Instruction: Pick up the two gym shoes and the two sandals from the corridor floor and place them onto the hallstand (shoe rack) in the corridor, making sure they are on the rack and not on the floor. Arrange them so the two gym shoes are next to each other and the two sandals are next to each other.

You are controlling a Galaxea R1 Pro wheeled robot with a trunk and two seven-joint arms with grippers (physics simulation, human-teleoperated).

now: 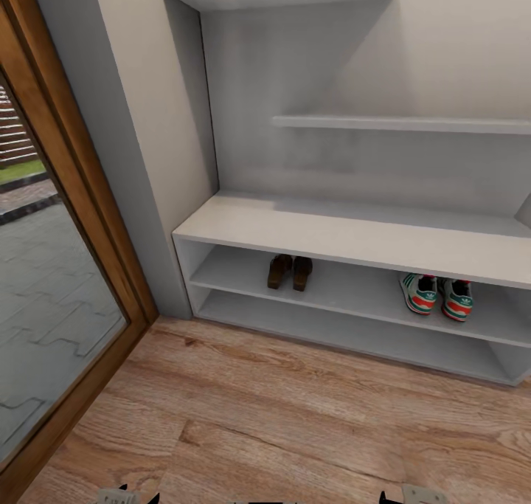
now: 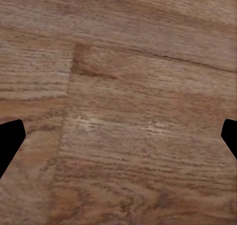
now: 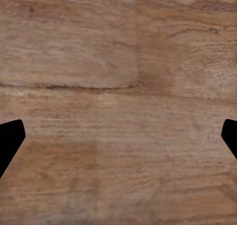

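Observation:
The white hallstand [image 1: 354,237] fills the middle of the head view, a bench top over two long open shelves. On its upper shelf the two brown sandals [image 1: 290,271] stand side by side at the left. The two gym shoes [image 1: 436,295], white with green stripes and red-orange heels, sit together on the same shelf at the right. The corridor floor [image 1: 295,408] of light-brown planks lies in front. My left gripper [image 2: 118,136] is open above bare planks with nothing between its fingers. My right gripper [image 3: 118,136] is open too, also over bare floor.
A wood-framed glass door [image 1: 66,282] runs along the left side. White wall shelves [image 1: 398,124] hang above the bench top. The hallstand's lower shelf [image 1: 346,334] holds nothing. Bits of my arms [image 1: 118,496] show at the head view's bottom edge.

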